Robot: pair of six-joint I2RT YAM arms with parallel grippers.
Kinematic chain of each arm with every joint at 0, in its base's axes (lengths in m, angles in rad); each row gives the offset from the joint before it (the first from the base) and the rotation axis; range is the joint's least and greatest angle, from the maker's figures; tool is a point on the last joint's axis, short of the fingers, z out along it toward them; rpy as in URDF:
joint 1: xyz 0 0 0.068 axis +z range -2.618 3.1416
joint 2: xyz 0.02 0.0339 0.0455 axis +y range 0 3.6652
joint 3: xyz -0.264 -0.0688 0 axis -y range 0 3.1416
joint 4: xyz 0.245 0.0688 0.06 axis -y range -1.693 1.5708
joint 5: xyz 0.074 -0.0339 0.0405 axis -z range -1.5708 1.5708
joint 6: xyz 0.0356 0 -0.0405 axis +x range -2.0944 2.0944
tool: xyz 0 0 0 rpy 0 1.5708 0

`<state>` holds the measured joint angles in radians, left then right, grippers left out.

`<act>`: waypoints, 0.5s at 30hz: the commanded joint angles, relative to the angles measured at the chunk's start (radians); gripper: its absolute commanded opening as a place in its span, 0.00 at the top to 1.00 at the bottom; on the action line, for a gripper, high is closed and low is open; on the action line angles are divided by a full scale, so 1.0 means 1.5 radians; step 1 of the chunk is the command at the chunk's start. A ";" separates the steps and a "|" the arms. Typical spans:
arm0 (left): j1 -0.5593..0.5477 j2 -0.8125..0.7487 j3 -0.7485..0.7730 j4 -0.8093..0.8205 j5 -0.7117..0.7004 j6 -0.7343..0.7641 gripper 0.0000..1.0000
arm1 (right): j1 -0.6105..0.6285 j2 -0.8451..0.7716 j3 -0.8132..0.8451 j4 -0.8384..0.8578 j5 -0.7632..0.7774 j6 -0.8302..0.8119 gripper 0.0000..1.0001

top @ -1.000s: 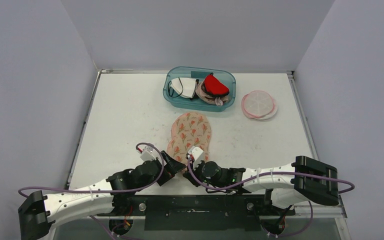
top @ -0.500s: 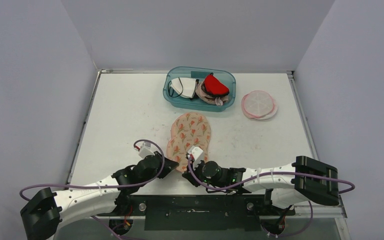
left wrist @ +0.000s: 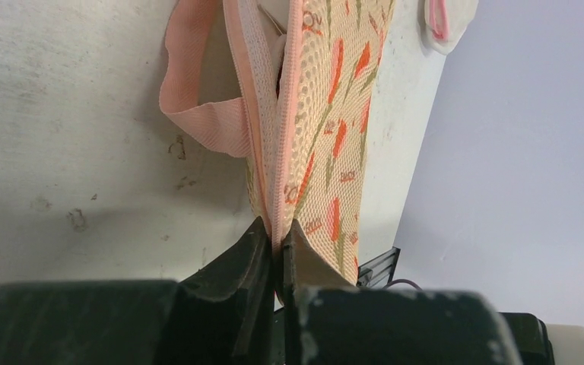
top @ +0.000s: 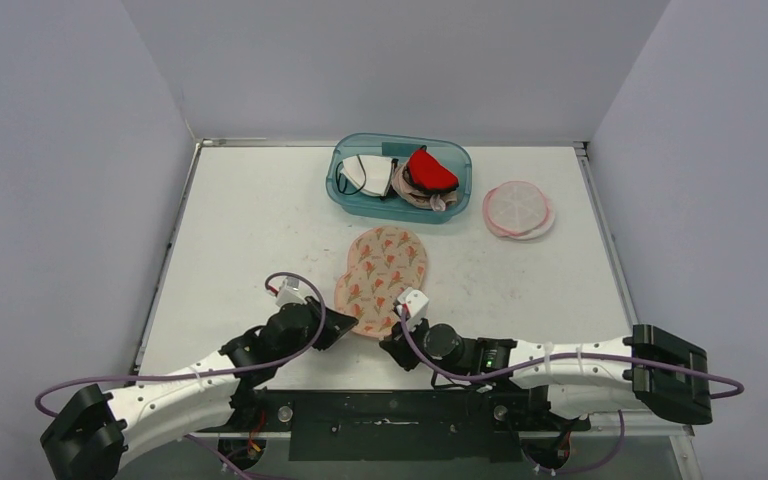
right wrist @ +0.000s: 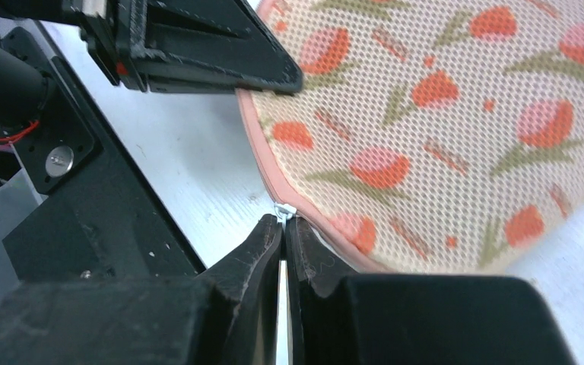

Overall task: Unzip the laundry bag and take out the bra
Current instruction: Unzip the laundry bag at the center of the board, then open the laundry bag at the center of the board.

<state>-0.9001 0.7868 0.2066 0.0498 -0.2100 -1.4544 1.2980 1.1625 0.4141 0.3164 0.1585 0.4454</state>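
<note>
**Both tools pinch the bag's near edge**

The tulip-print laundry bag [top: 385, 272] has its near end held up off the tabletop [top: 240, 230], with a teal tub [top: 380, 211] beyond its far end. At the bag's near-left edge the left tool [left wrist: 277, 242] clamps the zipper seam. At its near end the right tool [right wrist: 283, 225] nips the zipper pull [right wrist: 285, 208].

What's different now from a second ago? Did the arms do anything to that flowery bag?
The right gripper, shut on the zipper pull, slid to the right along the near edge of the laundry bag, and the bag's near end shifted with it. The left gripper moved a little and closed on the bag's edge. The teal bin of clothes and the pink disc stayed put.
</note>
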 commanded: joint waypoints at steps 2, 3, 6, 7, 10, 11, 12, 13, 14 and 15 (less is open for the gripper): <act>0.040 0.016 0.001 0.023 0.017 0.053 1.00 | 0.007 -0.053 -0.029 -0.084 0.079 0.032 0.95; 0.044 0.025 0.006 0.030 0.026 0.061 1.00 | 0.006 -0.057 -0.033 -0.095 0.090 0.038 0.95; 0.056 0.060 0.021 0.053 0.052 0.087 1.00 | 0.006 -0.076 -0.047 -0.106 0.099 0.051 0.95; 0.061 0.075 0.028 0.058 0.061 0.096 1.00 | 0.005 -0.083 -0.051 -0.108 0.100 0.053 0.95; 0.083 0.128 0.054 0.077 0.096 0.121 1.00 | 0.005 -0.095 -0.053 -0.116 0.102 0.057 0.95; 0.091 0.143 0.061 0.085 0.109 0.128 1.00 | 0.005 -0.094 -0.051 -0.119 0.102 0.057 0.95; 0.096 0.155 0.070 0.085 0.117 0.134 1.00 | 0.005 -0.093 -0.050 -0.121 0.102 0.058 0.95; 0.099 0.164 0.077 0.082 0.124 0.139 0.91 | 0.006 -0.093 -0.048 -0.120 0.100 0.058 0.95; 0.100 0.167 0.081 0.082 0.130 0.143 0.72 | 0.006 -0.093 -0.047 -0.119 0.098 0.058 0.95; 0.099 0.168 0.082 0.082 0.135 0.145 0.52 | 0.006 -0.091 -0.045 -0.116 0.095 0.057 0.95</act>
<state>-0.7734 1.0214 0.2714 0.1184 -0.0376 -1.3006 1.2995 1.0443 0.3378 0.1520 0.2733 0.5179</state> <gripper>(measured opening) 0.209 0.062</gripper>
